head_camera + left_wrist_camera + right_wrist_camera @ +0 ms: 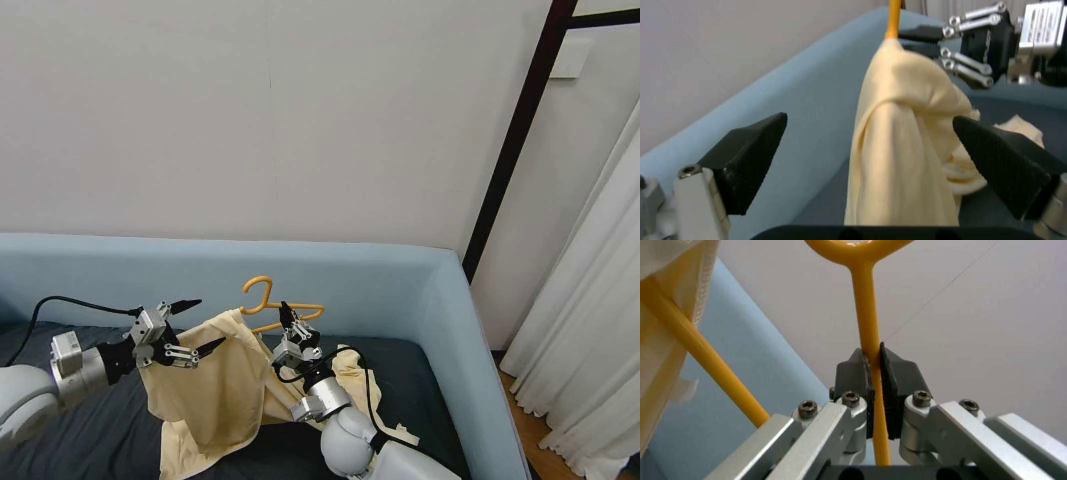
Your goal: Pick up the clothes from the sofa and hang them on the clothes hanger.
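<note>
A cream-yellow garment (215, 385) hangs from one arm of an orange hanger (262, 291) above the dark sofa seat, and its lower part trails onto the cushion. My right gripper (287, 318) holds the hanger upright. In the right wrist view this gripper (875, 385) is shut on the hanger's free arm beside the hook. My left gripper (207, 322) is open at the garment's upper left edge. In the left wrist view its black fingers (750, 150) are spread wide, and the garment (907, 150) hangs just ahead between them.
The sofa's light blue backrest (350, 275) runs behind, and its side arm (470, 370) stands on the right. A dark seat cushion (90, 440) lies below the arms. A black post (510, 150) and white curtains (590, 330) stand to the right of the sofa.
</note>
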Robot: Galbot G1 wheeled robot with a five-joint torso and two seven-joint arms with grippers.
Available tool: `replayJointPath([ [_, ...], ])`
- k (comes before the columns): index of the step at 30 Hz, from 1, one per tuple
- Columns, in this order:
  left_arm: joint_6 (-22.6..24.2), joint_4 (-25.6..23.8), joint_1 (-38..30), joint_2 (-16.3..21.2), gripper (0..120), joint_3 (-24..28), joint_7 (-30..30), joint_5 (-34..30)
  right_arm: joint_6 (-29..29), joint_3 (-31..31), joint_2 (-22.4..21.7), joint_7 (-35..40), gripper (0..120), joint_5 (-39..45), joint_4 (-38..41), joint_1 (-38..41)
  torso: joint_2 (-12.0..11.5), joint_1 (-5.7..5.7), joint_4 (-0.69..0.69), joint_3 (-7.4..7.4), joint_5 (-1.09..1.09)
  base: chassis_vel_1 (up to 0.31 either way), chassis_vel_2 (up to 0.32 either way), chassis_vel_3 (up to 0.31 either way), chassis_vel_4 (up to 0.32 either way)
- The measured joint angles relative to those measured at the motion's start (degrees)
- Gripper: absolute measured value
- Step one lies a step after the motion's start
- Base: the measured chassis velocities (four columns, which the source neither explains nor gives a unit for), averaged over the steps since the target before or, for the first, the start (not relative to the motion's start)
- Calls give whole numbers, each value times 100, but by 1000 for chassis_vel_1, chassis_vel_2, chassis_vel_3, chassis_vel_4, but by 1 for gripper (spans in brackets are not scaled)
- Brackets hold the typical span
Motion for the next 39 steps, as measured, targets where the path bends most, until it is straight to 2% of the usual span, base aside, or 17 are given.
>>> replayJointPath([
  [4, 251, 415, -138, 196, 83, 106, 827, 84, 21, 106, 42, -12, 4, -290, 8, -85, 0, 0, 0, 0, 0, 0, 0, 0, 0],
  [5, 251, 415, -138, 196, 83, 106, 827, 84, 21, 106, 42, -12, 4, -290, 8, -85, 0, 0, 0, 0, 0, 0, 0, 0, 0],
  [9, 306, 487, -199, 156, 64, 221, 772, 229, 64, 124, 111, -20, 4, -488, 27, -122, 0, 0, 1, 0, 1, 0, 0, 0, 0],
  [10, 306, 487, -199, 156, 64, 221, 772, 229, 64, 124, 111, -20, 4, -488, 27, -122, 0, 0, 1, 0, 1, 0, 0, 0, 0],
  [20, 353, 482, -176, 3, 27, 244, 686, 353, 278, 121, 133, -59, 4, -760, 59, -173, 0, 0, 1, 0, 1, 0, 0, 0, 0],
  [21, 353, 482, -176, 3, 27, 244, 686, 353, 278, 121, 133, -59, 4, -760, 59, -173, 0, 0, 1, 0, 1, 0, 0, 0, 0],
  [25, 338, 481, -154, -91, 7, 239, 885, 338, 334, 109, 83, -55, 4, -669, 60, -167, 0, 0, 0, 0, 1, 0, 0, 0, 0],
  [37, 291, 541, -72, -179, 6, 142, 1059, 325, 407, 93, -31, -45, 4, -413, 179, -159, 0, 0, 0, 0, 2, 0, 0, 0, 0],
  [39, 290, 585, -64, -184, 6, 128, 1063, 321, 451, 71, -68, -18, 11, -286, 244, -172, 0, 0, 0, 0, 2, 0, 0, 0, 0],
])
